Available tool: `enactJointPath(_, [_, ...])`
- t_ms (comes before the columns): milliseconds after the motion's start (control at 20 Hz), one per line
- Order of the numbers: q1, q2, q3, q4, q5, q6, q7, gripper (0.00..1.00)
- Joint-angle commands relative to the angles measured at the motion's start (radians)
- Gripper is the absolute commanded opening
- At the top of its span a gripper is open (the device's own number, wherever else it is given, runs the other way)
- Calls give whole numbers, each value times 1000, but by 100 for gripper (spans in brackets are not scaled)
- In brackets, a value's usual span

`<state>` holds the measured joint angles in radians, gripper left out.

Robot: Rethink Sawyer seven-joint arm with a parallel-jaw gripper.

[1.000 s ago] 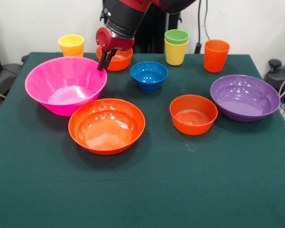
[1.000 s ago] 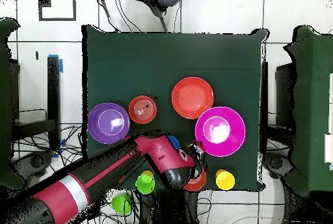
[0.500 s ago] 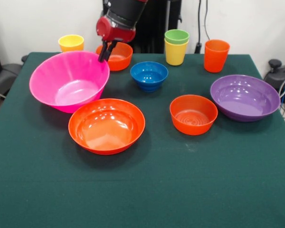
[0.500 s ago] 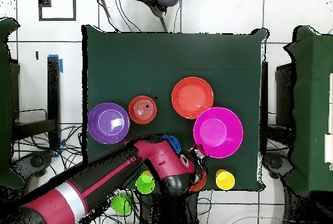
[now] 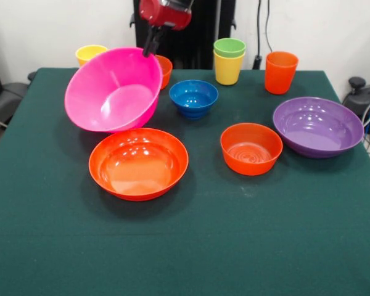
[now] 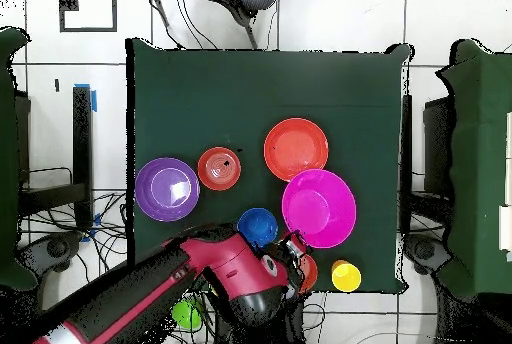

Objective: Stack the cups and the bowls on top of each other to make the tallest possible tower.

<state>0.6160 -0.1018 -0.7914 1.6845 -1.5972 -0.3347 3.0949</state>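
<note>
Big pink bowl [image 5: 114, 91] in upper left of the front view, lifted clear of the green surface [image 5: 234, 234] and tilted steeply: its mouth faces toward the lower left of the frame, rim edge highest at the top right. Glossy, deep, round. Gripper [image 5: 153, 44] comes down from the top edge; its fingers are closed on the bowl's upper rim, pinching it. Directly below the pink bowl, wide orange bowl [image 5: 139, 163] sits upright on the surface. Small blue bowl [image 5: 193, 97] is just right of the pink one, upright. One small orange bowl [image 5: 251, 148] lies right of centre; another [image 5: 164, 69] shows partly behind the pink rim. Wide purple bowl [image 5: 318, 126] at right. Along the far edge: yellow cup [image 5: 88, 53] at left, light green cup nested in a yellow cup [image 5: 229, 60], taller orange cup [image 5: 280, 71]. Overhead view shows pink bowl [image 6: 319, 207] overlapping the edge of the wide orange one.
</note>
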Motion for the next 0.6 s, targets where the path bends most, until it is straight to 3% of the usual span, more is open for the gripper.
enactJointPath(50, [30, -95, 91, 53, -52, -55, -153, 0])
enactJointPath(250, [22, -143, 108, 85, -50, -28, -196, 0])
enactJointPath(600, [52, -169, 100, 100, -88, -18, -162, 0])
